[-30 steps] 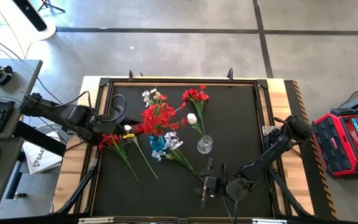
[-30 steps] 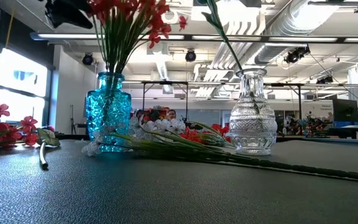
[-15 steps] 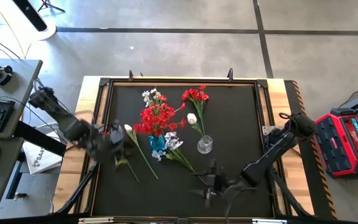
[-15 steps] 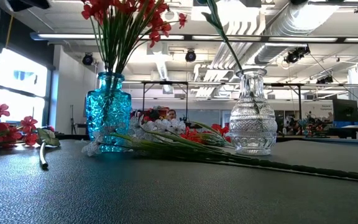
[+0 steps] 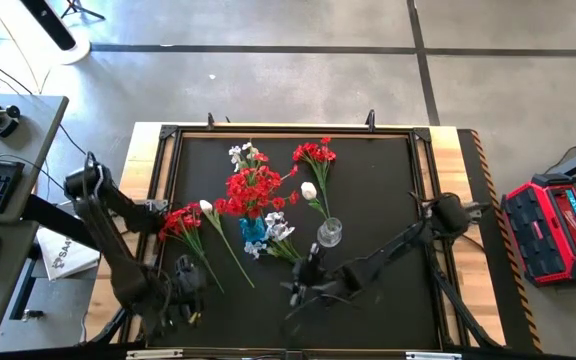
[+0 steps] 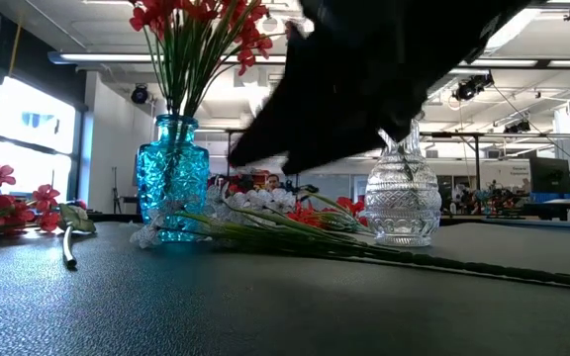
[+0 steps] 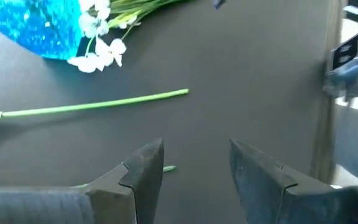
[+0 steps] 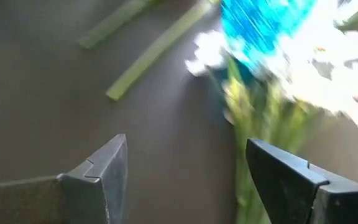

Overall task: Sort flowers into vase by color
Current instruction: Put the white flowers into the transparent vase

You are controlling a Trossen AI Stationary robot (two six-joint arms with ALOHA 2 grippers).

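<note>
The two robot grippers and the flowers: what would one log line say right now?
left gripper: open, empty | right gripper: open, by white-blossom sprig | blue glass vase: holds red blossoms | clear glass vase: one white flower

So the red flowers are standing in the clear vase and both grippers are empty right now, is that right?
Not quite. The red flowers stand in the blue vase, as the low view shows; the clear vase holds only a single white flower. The rest holds: the left gripper and right gripper are both open and empty.

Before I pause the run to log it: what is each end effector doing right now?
Left end effector: open, holding nothing, over bare mat at the table's near left.
Right end effector: open, holding nothing, by the blue vase and the white flowers.
</note>
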